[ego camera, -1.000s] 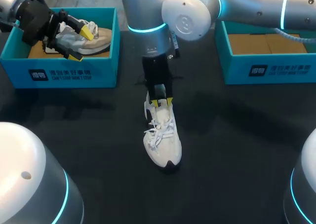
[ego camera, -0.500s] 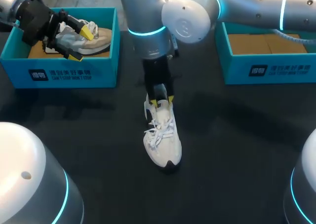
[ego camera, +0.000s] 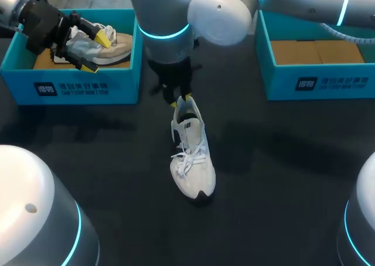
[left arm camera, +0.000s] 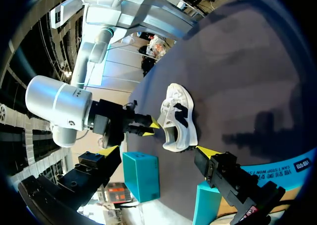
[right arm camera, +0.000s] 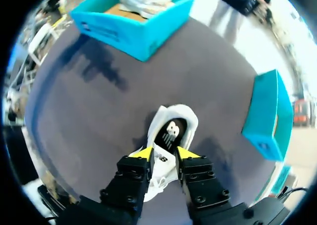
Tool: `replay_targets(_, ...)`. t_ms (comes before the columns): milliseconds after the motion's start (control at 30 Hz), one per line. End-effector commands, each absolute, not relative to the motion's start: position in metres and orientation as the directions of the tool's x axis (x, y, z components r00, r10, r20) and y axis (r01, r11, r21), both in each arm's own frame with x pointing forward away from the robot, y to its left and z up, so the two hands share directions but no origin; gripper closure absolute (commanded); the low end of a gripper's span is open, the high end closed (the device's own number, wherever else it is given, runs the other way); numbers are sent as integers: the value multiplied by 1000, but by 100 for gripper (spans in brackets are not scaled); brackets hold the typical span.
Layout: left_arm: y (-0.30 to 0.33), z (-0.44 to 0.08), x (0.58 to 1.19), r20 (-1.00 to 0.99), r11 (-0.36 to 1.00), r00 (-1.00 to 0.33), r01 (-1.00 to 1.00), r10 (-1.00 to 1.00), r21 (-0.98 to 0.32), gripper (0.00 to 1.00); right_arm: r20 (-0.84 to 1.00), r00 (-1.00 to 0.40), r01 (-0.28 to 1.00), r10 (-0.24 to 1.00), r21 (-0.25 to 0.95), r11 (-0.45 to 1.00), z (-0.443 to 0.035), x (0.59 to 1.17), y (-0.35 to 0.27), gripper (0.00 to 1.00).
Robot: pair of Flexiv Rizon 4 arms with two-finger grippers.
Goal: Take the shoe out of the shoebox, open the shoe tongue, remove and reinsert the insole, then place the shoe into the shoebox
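A white shoe (ego camera: pixel 192 157) lies on the dark table, toe toward me, its tongue (right arm camera: pixel 161 159) standing up and the insole (right arm camera: pixel 171 131) showing in the opening. My right gripper (ego camera: pixel 180 100) hangs just above the heel end, its fingers narrowly apart; the tongue shows through the gap and nothing is gripped. From the left wrist view the right gripper (left arm camera: pixel 150 127) sits close beside the shoe (left arm camera: pixel 179 117). My left gripper (ego camera: pixel 96 52) stays open over a second pale shoe (ego camera: pixel 111 48) in the left shoebox (ego camera: pixel 88 89).
A second teal shoebox (ego camera: pixel 319 81) with a brown cardboard floor stands at the back right. Dark table surface stretches around and in front of the white shoe. The right arm's big elbow joint (ego camera: pixel 220 14) hangs over the table's back middle.
My right gripper has lifted off the shoe's tongue and drawn back toward the heel, its fingers closer together. The shoe has stayed in place. The left arm has not moved.
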State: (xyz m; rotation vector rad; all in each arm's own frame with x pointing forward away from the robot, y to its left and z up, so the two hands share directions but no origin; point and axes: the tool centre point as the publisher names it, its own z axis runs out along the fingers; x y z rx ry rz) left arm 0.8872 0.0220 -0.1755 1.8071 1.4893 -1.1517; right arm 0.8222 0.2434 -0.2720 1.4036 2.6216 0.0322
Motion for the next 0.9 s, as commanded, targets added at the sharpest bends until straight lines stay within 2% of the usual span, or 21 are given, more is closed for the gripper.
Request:
replay_targets(33, 22, -175, 886, -857, -254, 33, 960, 515, -116, 0, -120, -724, 662, 680, 161, 732, -274, 821, 240, 78)
replay_targets(67, 22, -175, 886, -857, -254, 33, 960, 515, -116, 0, -120, -724, 662, 680, 161, 732, -274, 821, 240, 91)
replay_targets(133, 22, -175, 886, -857, -254, 33, 960, 515, -116, 0, -120, -724, 662, 680, 161, 732, -274, 821, 240, 100)
replay_targets(633, 22, -175, 886, -857, -254, 33, 960, 515, -116, 0, -120, -724, 662, 680, 161, 732, -274, 821, 240, 100)
replay_targets(767, 22, -175, 886, -857, -254, 33, 960, 515, -116, 0, -185, -847, 486, 498, 109, 867, -270, 838, 234, 100)
replay_targets(900, 22, -175, 886, -857, -254, 33, 960, 515, -116, 0, -196, -914, 348, 357, 80, 934, -270, 849, 231, 100)
